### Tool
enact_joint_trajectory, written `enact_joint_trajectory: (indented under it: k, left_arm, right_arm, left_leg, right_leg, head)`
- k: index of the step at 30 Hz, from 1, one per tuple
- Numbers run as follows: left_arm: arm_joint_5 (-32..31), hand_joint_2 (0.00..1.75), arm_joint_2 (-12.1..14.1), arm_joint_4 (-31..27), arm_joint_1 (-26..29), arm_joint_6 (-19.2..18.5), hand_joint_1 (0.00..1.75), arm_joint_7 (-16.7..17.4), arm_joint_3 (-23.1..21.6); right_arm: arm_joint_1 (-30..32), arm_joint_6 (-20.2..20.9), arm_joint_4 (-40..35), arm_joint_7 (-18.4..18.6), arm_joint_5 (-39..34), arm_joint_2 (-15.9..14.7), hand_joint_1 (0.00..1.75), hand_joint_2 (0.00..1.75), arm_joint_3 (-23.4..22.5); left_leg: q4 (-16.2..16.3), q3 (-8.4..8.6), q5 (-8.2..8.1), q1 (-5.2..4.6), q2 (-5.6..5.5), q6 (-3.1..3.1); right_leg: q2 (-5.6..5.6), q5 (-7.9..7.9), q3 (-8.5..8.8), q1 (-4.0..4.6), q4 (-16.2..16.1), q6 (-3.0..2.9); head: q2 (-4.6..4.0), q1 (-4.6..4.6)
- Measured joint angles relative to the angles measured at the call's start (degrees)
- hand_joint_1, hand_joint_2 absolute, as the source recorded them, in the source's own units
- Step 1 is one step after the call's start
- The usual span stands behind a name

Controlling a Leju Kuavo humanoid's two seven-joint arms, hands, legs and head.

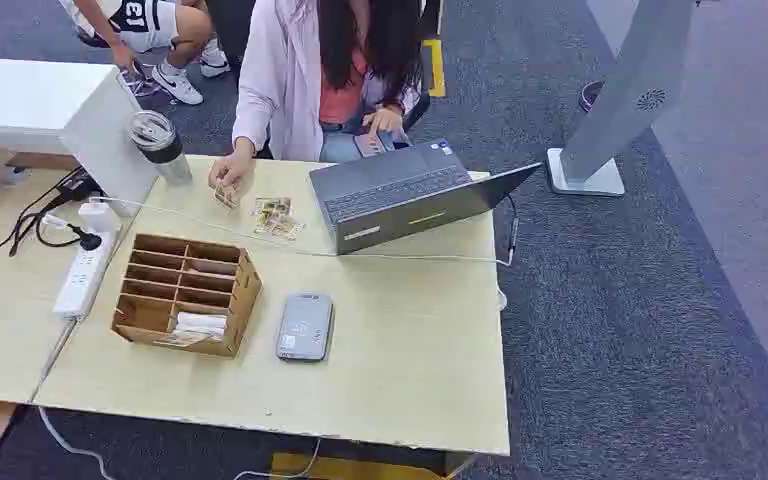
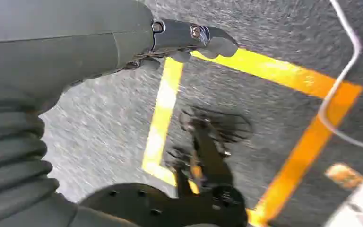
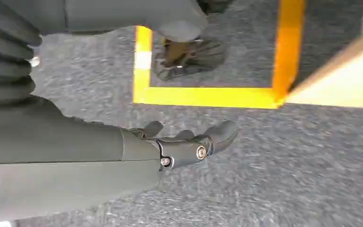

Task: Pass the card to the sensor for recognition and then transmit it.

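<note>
- So, both of my arms hang at my sides: my left robot hand (image 2: 189, 40) and my right robot hand (image 3: 189, 142) hold nothing, with the fingers lightly curled over the grey carpet, and I can tell from the wrist views that they are not clenched, just relaxed.
- The card (image 1: 198, 323), as I judge it, is the pale piece lying in the near compartment of the wooden organiser (image 1: 188, 293), at about 9 o'clock from the grey sensor (image 1: 305, 326), just beside it on the tabletop (image 1: 410, 370).
- To do this step well, I should raise one robot hand over the near row of the organiser, pinch the card by its exposed edge and lift it straight out, so the organiser does not slide.
- Then I carry it flat toward 3 o'clock, onto the sensor.
- A person (image 1: 300, 70) sits at 12 o'clock behind the laptop (image 1: 410, 195), one hand (image 1: 230, 175) on the tabletop near some small cards; I must keep clear of it.
- The head view gives the whole tabletop layout; the wrist views give my hands, the yellow floor tape (image 3: 208, 96) and a tabletop corner.
</note>
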Motion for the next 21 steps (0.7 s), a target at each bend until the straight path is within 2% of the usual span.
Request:
enact_joint_trajectory:
  k: [1,2,8,11,17,21]
  left_arm:
    - [0.47,1.75,-0.13,0.25,-0.28,-0.38,0.00,-0.44,1.22]
    - [1.07,1.75,-0.26,0.63,-0.54,-0.92,0.00,-1.16,3.19]
    - [4.42,1.75,-2.30,2.10,-1.67,-4.77,0.00,-4.38,12.80]
    - [5.23,1.75,-3.76,2.39,-1.74,-7.37,0.00,-7.11,17.37]
    - [4.62,1.75,-6.69,2.39,-1.17,-13.09,0.00,-13.46,24.68]
    - [2.97,1.75,-8.88,0.50,-0.10,-16.44,0.00,-16.33,28.51]
  right_arm:
    - [-0.41,-0.60,0.22,-0.60,-0.31,0.18,0.00,0.00,-0.31]
    - [-0.85,-1.47,0.55,-1.46,-0.77,0.46,0.00,1.75,-0.68]
    - [-2.93,-5.08,2.32,-5.82,-1.77,1.55,0.00,1.75,-1.73]
    - [-3.54,-7.55,3.61,-6.71,-1.84,1.99,0.00,1.75,-2.30]
    - [-3.68,-13.14,5.90,-5.12,-1.62,2.47,0.00,1.75,-3.08]
    - [-3.85,-16.68,7.13,-1.84,-1.07,2.93,0.00,1.75,-3.37]
  left_leg:
    - [0.00,0.00,0.00,0.00,0.00,0.00]
    - [0.00,0.00,0.00,0.00,0.00,0.00]
    - [0.00,0.00,0.00,0.00,0.00,0.00]
    - [0.00,0.00,0.00,-0.01,-0.01,0.00]
    - [0.01,-0.01,-0.01,-0.01,-0.01,0.01]
    - [0.01,0.02,-0.01,-0.01,0.00,0.00]
  right_leg:
    - [0.00,0.00,0.00,0.00,0.00,0.00]
    - [0.00,0.00,0.01,0.00,0.00,0.00]
    - [0.00,0.00,0.01,0.00,0.00,0.00]
    - [-0.01,0.00,0.01,0.00,0.00,0.00]
    - [0.00,0.00,0.09,-0.01,0.00,0.00]
    - [0.00,0.00,0.01,-0.01,-0.01,0.00]
  head:
    - [0.00,0.02]
    - [0.00,0.02]
    - [0.00,0.00]
    - [0.00,0.02]
    - [0.00,0.02]
    - [0.00,0.02]
